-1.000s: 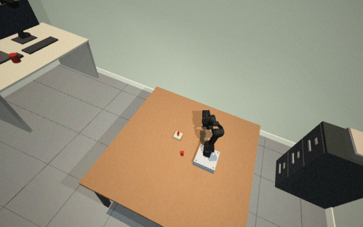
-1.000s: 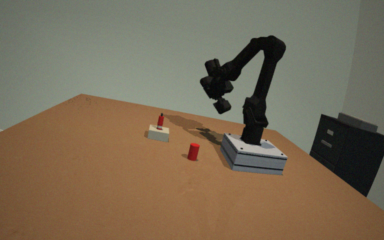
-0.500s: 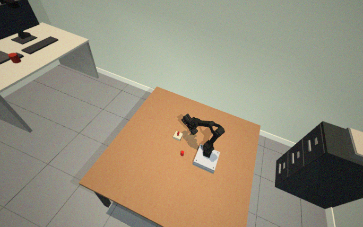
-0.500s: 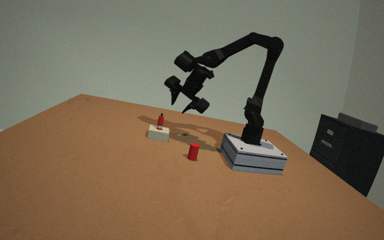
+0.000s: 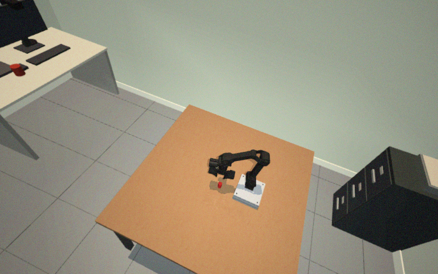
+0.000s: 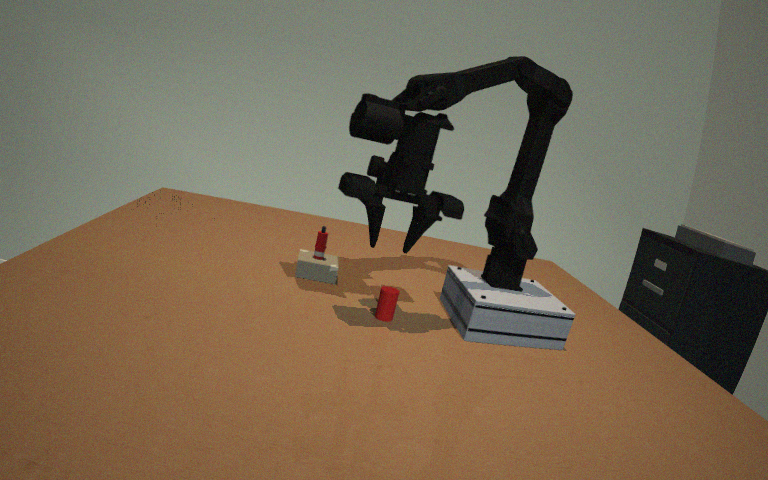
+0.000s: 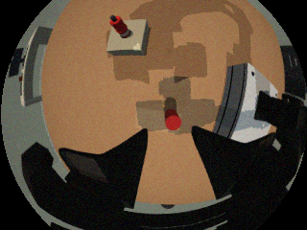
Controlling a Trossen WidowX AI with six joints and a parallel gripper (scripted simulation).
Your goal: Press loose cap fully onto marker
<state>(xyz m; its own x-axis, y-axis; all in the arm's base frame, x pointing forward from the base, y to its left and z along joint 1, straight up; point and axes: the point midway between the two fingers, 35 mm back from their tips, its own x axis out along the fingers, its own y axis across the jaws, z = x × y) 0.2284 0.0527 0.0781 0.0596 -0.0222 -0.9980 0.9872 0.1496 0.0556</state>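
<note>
A: Where is the cap [image 6: 387, 303]?
B: Standing on the matte brown table [image 6: 169, 367], a smooth red cylinder left of the pale base plate [image 6: 557, 316].
A: And the gripper [image 6: 389, 246]?
B: High above it, tapered black fingers spread, holding nothing (marker [image 6: 321, 242] upright in its beige block [image 6: 317, 268], farther left).
</note>
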